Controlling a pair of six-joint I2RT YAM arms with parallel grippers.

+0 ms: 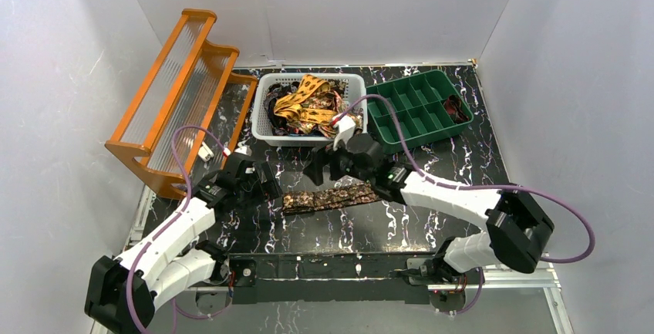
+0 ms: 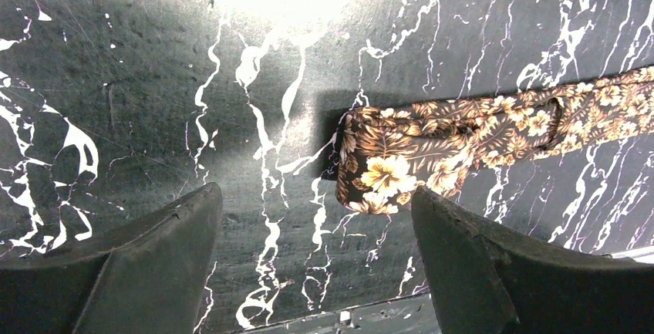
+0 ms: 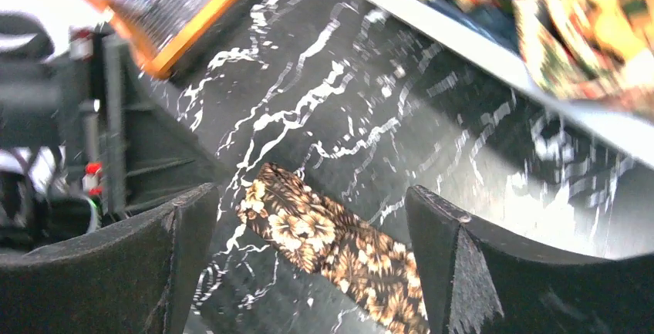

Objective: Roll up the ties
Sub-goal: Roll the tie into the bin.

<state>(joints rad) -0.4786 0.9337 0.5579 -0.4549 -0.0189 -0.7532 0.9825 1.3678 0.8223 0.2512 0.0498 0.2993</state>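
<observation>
One dark brown tie (image 1: 328,197) with tan flowers lies stretched flat across the black marbled table. Its left end (image 2: 378,172) sits just beyond my left gripper's (image 2: 316,195) right fingertip, and nothing is between the open jaws. In the top view the left gripper (image 1: 266,187) is at the tie's left end. My right gripper (image 1: 322,168) hovers open just behind the tie's middle. In the right wrist view the tie (image 3: 332,241) runs diagonally under the right gripper (image 3: 311,193), untouched. More ties (image 1: 308,102), yellow-orange and dark, are heaped in a white basket (image 1: 305,138).
An orange rack (image 1: 181,87) stands at the back left, close to the left arm. A green compartment tray (image 1: 420,110) sits right of the basket, with a dark item (image 1: 456,109) in one cell. Purple cables (image 1: 401,129) loop over both arms.
</observation>
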